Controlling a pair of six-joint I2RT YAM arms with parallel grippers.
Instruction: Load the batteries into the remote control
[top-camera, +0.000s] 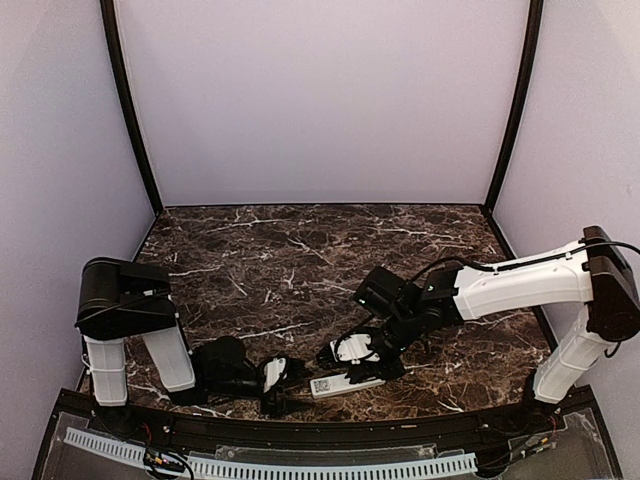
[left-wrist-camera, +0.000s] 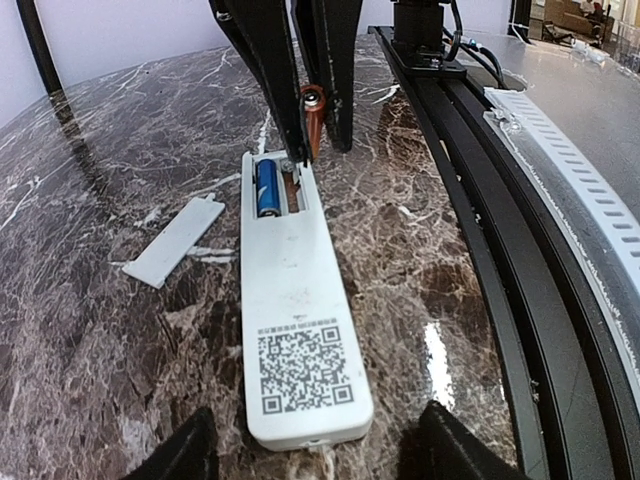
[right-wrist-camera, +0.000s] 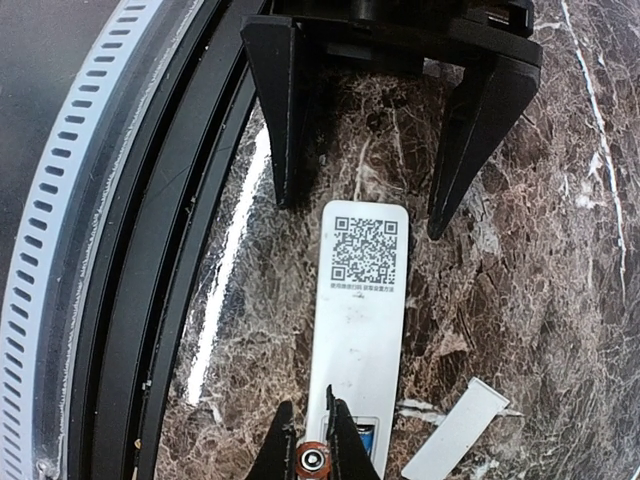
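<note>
Under the right hand (left-wrist-camera: 320, 146) pinching the orange battery (left-wrist-camera: 314, 118) lies the remote (left-wrist-camera: 296, 300), straddled by the spread left hand (right-wrist-camera: 370, 205), likely for steadying.

bright even light, glossy glare, fisheye edges

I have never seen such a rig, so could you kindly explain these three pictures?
Two robot arms stand at the near edge of a marble table. One picture looks down from above; the other two come from a camera on each wrist. The white remote control lies back up, a blue battery in its open recess; a flat white piece, probably the cover, lies beside it. The right gripper pinches the orange-red battery at the recess. The left gripper is open, straddling the remote's other end.
</note>
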